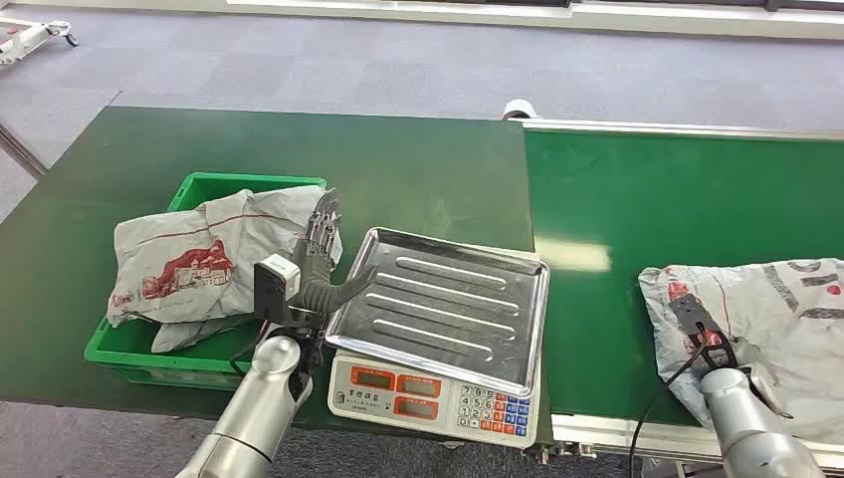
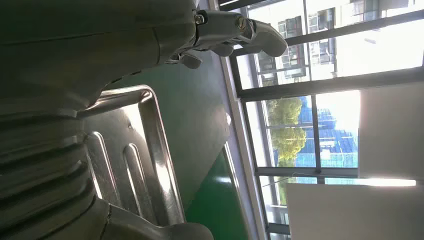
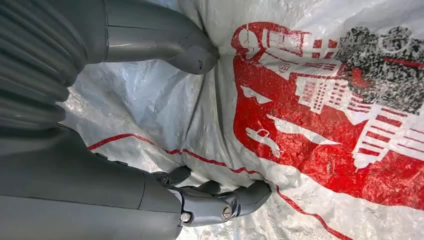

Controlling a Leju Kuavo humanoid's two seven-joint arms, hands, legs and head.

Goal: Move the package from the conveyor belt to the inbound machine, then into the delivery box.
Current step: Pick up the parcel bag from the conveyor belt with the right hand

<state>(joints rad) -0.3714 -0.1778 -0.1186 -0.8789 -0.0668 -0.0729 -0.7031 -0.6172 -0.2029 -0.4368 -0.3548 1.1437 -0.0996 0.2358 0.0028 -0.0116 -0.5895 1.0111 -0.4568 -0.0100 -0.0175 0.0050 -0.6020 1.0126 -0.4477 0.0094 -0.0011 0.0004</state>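
Right hand closes thumb and fingers on the belt package, left hand empty and spread; next, lift it onto the scale tray.

Left hand is raised with fingers straight and apart beside the ribbed steel scale tray; right hand, well apart from it, presses fingers and thumb onto a grey plastic mailer bag.

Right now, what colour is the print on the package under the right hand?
Red, on the grey-white package, clearest in the right wrist view.
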